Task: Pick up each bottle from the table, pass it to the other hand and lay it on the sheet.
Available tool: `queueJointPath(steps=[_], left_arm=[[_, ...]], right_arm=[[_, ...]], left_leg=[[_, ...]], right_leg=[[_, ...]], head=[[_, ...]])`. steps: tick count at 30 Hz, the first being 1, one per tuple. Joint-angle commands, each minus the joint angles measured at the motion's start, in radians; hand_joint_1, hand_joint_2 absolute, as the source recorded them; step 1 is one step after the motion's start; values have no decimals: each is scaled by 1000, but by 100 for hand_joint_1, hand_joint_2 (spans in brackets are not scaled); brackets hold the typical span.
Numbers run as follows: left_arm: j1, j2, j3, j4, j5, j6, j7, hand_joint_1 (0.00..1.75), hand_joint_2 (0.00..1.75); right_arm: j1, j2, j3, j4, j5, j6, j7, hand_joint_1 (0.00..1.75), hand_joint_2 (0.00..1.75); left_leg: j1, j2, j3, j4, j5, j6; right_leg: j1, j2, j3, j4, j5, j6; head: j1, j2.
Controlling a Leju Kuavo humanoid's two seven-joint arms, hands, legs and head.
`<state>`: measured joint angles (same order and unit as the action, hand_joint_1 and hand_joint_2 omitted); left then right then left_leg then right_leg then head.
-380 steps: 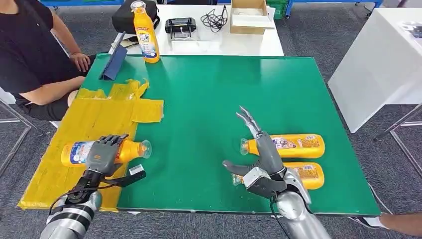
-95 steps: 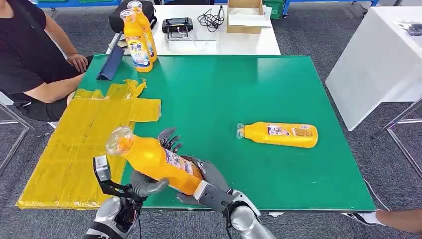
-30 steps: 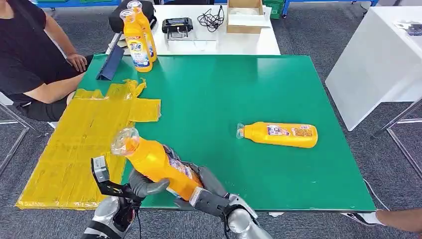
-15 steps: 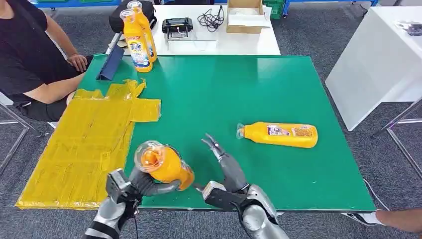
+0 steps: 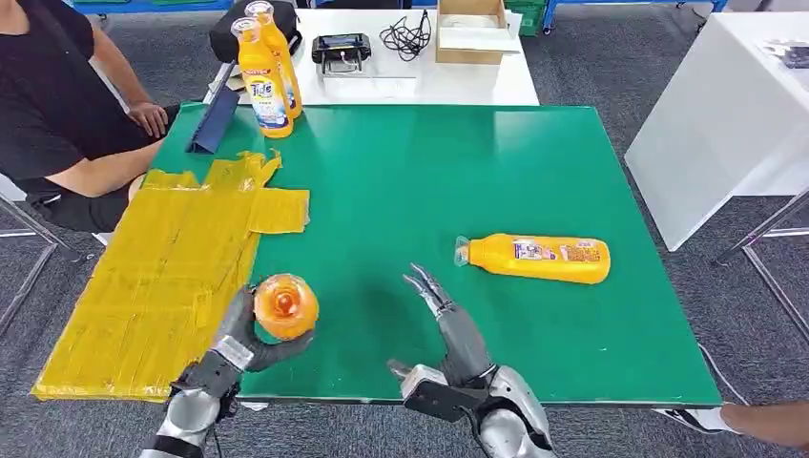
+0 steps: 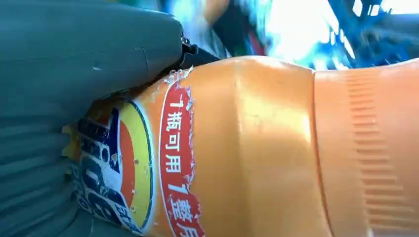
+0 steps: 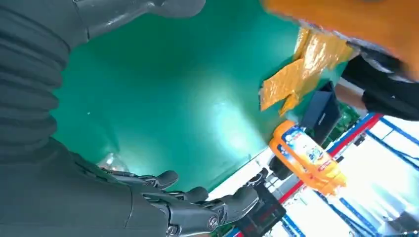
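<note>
Head view, left to right: yellow sheet [image 5: 153,277] along the table's left edge, left hand [image 5: 240,336] wrapped round the bottle [image 5: 283,306], cap toward camera, presumably ready to lay down. Right hand [image 5: 458,334] spread, holding nothing. Second bottle [image 5: 534,259] lying near the right edge.

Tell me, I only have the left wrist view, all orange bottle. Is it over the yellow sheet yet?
Observer: Not quite. The left hand holds the bottle cap-up by the yellow sheet edge, partly above the green table.
Operator: Is the right hand clear of it?
Observer: Yes, the right hand is apart, fingers spread.
Operator: Any bottles left?
Observer: One lying bottle on the table's right side.
</note>
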<state>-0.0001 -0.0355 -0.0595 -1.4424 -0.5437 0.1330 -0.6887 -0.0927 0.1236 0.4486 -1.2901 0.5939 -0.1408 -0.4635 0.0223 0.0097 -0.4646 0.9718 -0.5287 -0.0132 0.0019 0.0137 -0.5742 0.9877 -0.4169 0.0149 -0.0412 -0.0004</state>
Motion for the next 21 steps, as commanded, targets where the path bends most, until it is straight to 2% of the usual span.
queueJointPath(steps=[1,4,8,14,21], left_arm=[[-56,-7,-60,118,-566,393,213,175,175],[-133,-8,-70,290,-770,476,380,175,175],[-234,8,-50,484,-742,504,410,175,175],[-347,20,-22,666,-795,467,472,175,175],[-369,29,-10,731,-824,468,516,175,175]], right_arm=[[-19,-53,-11,-28,-3,-1,18,0,175],[-31,-63,-7,-39,-8,0,22,0,175],[-41,-81,-11,-47,-19,4,29,0,175],[-65,-122,-25,-48,-30,15,40,0,175],[-54,-136,-36,-79,-34,18,40,0,175]], left_leg=[[-1,-3,1,-1,0,2],[-1,-4,1,-1,1,1],[-1,-7,2,-3,3,2],[0,-3,1,-1,2,2],[-1,-2,1,-1,1,2]], right_leg=[[0,-3,2,-1,0,1],[0,-4,2,-1,0,1],[-1,-7,4,-4,1,1],[0,-3,1,-1,0,1],[0,-2,1,-1,0,1]], head=[[0,0],[0,0],[0,0],[0,0],[0,0]])
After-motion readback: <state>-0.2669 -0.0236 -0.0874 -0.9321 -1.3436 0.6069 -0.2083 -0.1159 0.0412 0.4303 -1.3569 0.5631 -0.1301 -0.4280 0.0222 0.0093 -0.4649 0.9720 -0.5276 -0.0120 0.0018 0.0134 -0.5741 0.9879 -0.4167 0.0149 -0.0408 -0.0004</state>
